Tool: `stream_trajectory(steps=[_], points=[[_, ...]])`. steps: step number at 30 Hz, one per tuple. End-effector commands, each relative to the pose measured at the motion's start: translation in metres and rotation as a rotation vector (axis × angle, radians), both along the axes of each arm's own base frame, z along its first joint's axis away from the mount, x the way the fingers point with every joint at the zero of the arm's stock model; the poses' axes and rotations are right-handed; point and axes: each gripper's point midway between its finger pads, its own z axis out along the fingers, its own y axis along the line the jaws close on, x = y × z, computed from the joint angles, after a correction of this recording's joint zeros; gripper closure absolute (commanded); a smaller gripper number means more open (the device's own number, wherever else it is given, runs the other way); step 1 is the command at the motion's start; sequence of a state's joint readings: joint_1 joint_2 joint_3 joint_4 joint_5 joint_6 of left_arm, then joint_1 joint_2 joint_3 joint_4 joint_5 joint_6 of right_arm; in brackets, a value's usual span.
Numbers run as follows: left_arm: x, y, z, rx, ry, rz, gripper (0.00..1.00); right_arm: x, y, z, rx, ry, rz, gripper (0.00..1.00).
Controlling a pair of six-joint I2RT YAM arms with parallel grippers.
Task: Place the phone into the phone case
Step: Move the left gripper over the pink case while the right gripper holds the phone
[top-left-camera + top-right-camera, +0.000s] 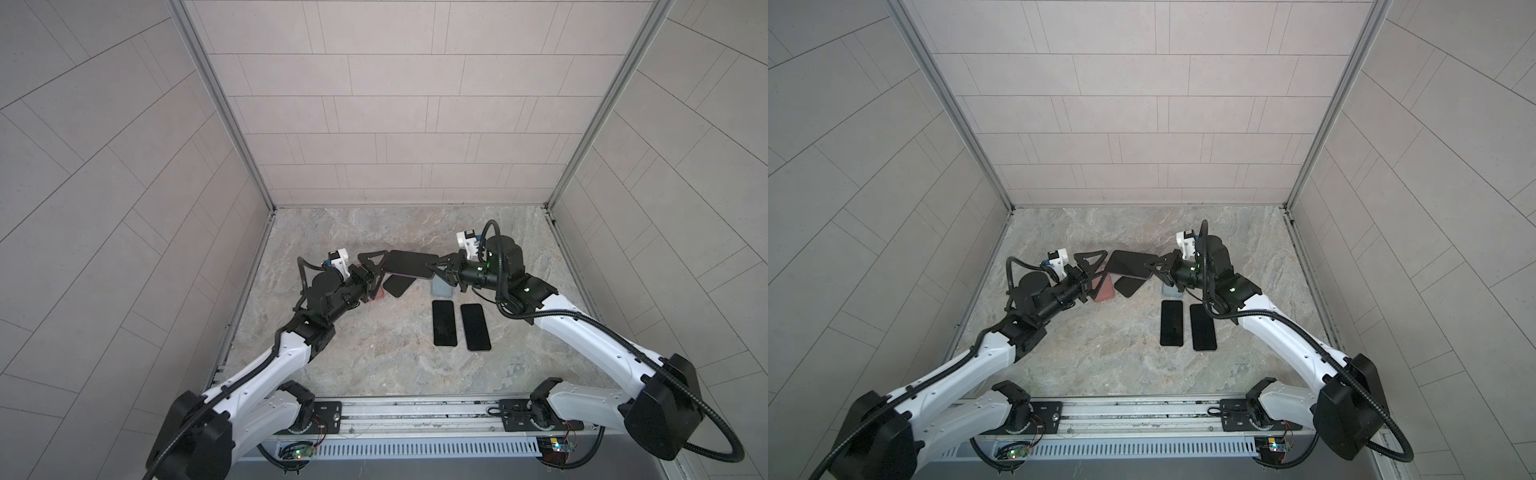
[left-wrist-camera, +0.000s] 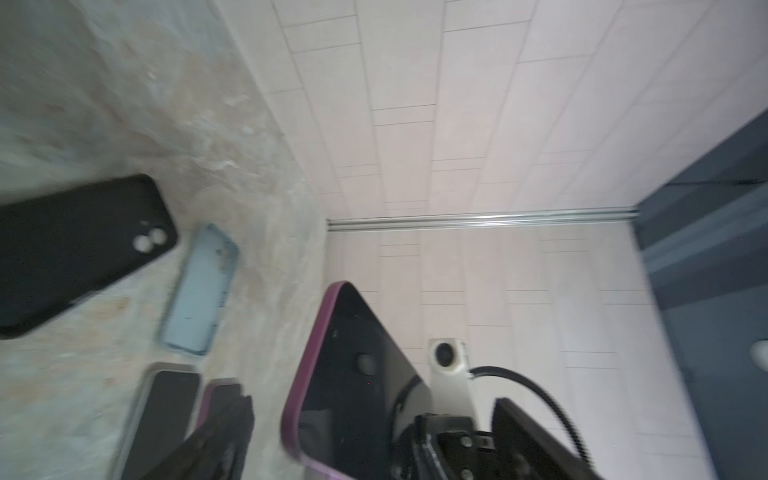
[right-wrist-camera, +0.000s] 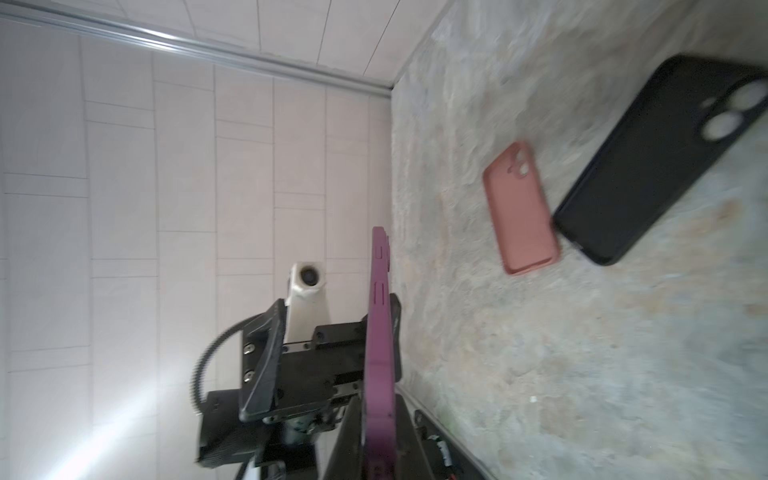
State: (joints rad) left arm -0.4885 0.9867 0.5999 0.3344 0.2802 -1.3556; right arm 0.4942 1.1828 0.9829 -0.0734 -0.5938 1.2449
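Observation:
A phone [image 1: 409,264] with a dark screen and a purple rim hangs flat above the table in both top views. My right gripper [image 1: 436,268] is shut on its right end. Seen edge-on in the right wrist view, the phone [image 3: 378,332] has a finger pressed on each face by that gripper [image 3: 378,436]. My left gripper [image 1: 376,270] is open, its jaws spread wide around the phone's left end without pinching it. The left wrist view has the phone [image 2: 353,374] between those spread fingers [image 2: 532,436]. A black phone case [image 1: 398,284] lies on the table below.
A pink case [image 1: 1102,286] lies beside the black one, under my left gripper. A light blue case [image 1: 441,286] lies under my right gripper. Two dark phones [image 1: 444,323] [image 1: 475,327] lie side by side nearer the front. Tiled walls close in three sides.

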Motion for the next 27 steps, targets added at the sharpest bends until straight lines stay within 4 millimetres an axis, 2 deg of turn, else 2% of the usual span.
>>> stream_trajectory(steps=[1, 3, 5, 6, 9, 11, 16, 20, 27], points=[[-0.021, 0.034, -0.035, 0.582, 0.080, -0.078, 0.00, -0.016, -0.044, 0.032, -0.270, -0.162, -0.028, 1.00], [-0.018, 0.047, -0.057, 0.772, 0.161, -0.139, 0.06, -0.022, -0.056, 0.030, -0.375, -0.167, -0.018, 1.00], [-0.013, 0.058, -0.086, 0.894, 0.277, -0.230, 0.37, -0.025, -0.062, 0.029, -0.406, -0.177, -0.011, 1.00], [-0.011, 0.058, -0.102, 0.933, 0.337, -0.283, 0.48, -0.025, -0.063, 0.029, -0.407, -0.178, -0.013, 1.00], [-0.006, 0.067, -0.144, 1.095, 0.521, -0.441, 0.69, -0.025, -0.067, 0.025, -0.409, -0.167, -0.018, 1.00], [-0.002, 0.068, -0.168, 1.128, 0.588, -0.482, 0.71, -0.026, -0.067, 0.023, -0.406, -0.161, -0.011, 1.00], [0.005, 0.076, -0.200, 1.132, 0.670, -0.466, 0.75, -0.033, -0.071, 0.019, -0.412, -0.156, -0.006, 1.00], [0.012, 0.086, -0.218, 1.129, 0.726, -0.431, 0.75, -0.034, -0.072, 0.013, -0.406, -0.146, -0.007, 1.00], [0.030, 0.092, -0.232, 1.102, 0.732, -0.384, 0.70, -0.034, -0.070, 0.011, -0.389, -0.148, -0.007, 1.00]])
